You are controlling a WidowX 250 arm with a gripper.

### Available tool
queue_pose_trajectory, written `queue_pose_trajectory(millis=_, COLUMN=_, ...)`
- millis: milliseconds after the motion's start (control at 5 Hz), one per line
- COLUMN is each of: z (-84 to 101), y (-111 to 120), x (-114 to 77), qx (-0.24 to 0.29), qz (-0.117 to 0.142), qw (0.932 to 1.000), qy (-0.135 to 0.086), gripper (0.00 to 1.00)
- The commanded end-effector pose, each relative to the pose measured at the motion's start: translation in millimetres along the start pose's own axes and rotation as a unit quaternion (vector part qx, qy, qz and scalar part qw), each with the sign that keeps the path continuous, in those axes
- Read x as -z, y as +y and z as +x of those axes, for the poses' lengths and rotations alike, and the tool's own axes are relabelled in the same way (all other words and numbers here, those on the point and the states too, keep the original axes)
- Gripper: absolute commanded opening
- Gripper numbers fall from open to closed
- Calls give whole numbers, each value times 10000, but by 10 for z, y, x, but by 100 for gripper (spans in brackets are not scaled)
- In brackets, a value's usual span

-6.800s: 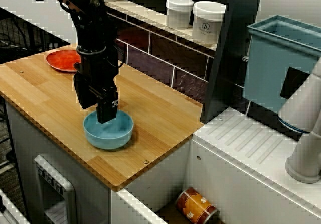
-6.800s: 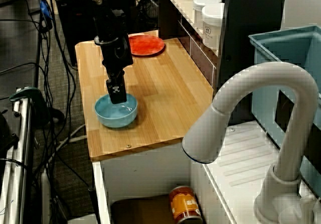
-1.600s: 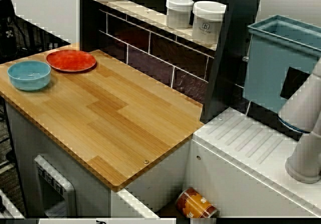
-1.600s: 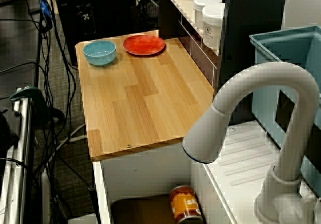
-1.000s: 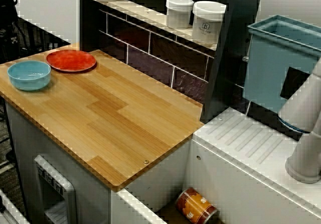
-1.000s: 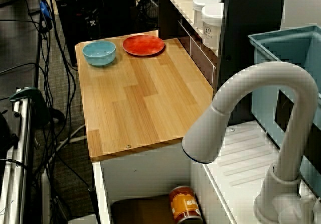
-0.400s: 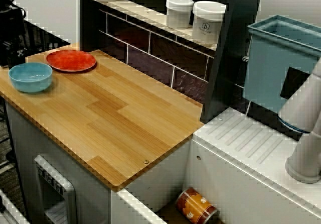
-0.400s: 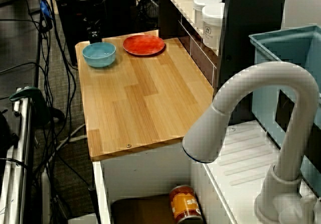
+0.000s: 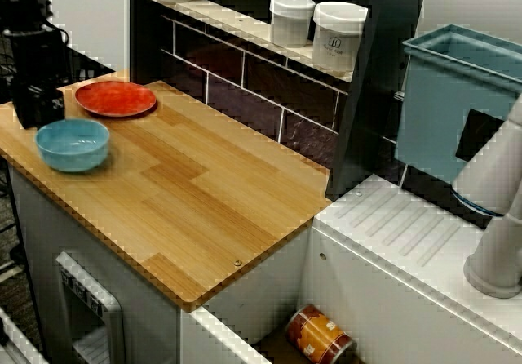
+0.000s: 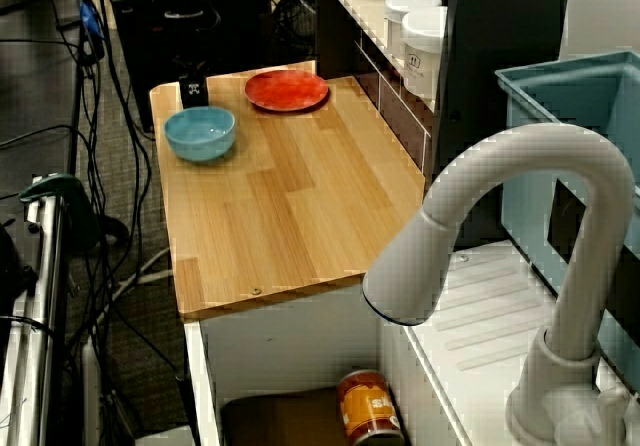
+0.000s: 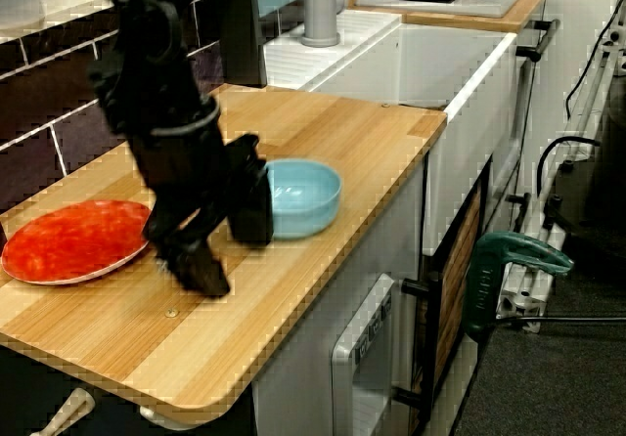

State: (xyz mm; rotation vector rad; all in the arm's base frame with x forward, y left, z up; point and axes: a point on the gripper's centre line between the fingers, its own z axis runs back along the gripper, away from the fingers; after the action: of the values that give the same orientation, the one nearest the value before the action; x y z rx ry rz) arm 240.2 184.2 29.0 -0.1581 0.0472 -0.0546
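We judge the step in hand to be a sideways contact with the blue bowl [image 11: 303,196], not a grasp. In the view from the end of the surface [image 11: 342,133], the hand [image 11: 232,260] is low. Its two fingers [image 11: 252,201] are apart with only bare board between them, and the finger nearer the bowl lies against the outside of the bowl's wall. Nothing is gripped. We cannot tell whether that finger touches the wall or stands just beside it. The view from the side shows the hand close beside the bowl, with no gap we can read.

The bowl sits near the front edge of the surface, toward the end away from the sink [image 11: 460,84]. It is apart from the red plate [image 11: 73,240], which lies by the back corner of that same end.

The bowl stands upright, mouth up, and looks empty. Being round, it has no long axis along the surface. Its one axis runs straight up, so it points nowhere sideways.

In our judgement a next move calls for a choice. A grip needs one finger over the rim, with the wall between the pair. A shove needs low contact, so the bowl slides without tipping, and heed to the front edge.
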Motion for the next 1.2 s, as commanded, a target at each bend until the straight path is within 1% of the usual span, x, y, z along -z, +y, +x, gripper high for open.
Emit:
queue_pose_trajectory(millis=0, z=184, y=-414, x=-180, qx=-373, qz=57, qw=9991, qy=-178, gripper=100)
queue_pose_trajectory(millis=200, z=217, y=-627, x=-175, qx=-407, qz=58, qw=9986, qy=-340, gripper=100)
queue_pose_trajectory(millis=400, z=257, y=-795, x=-152, qx=-295, qz=17, qw=9990, qy=-346, gripper=100)
queue_pose_trajectory(millis=600, z=288, y=-1011, x=-139, qx=-125, qz=156, qw=9991, qy=-372, gripper=100)
queue_pose_trajectory(millis=800, z=237, y=-1147, x=-135, qx=-4, qz=222, qw=9989, qy=-423, gripper=100)
queue_pose_trajectory(millis=1000, z=184, y=-1210, x=-131, qx=81, qz=279, qw=9989, qy=-377, gripper=100)
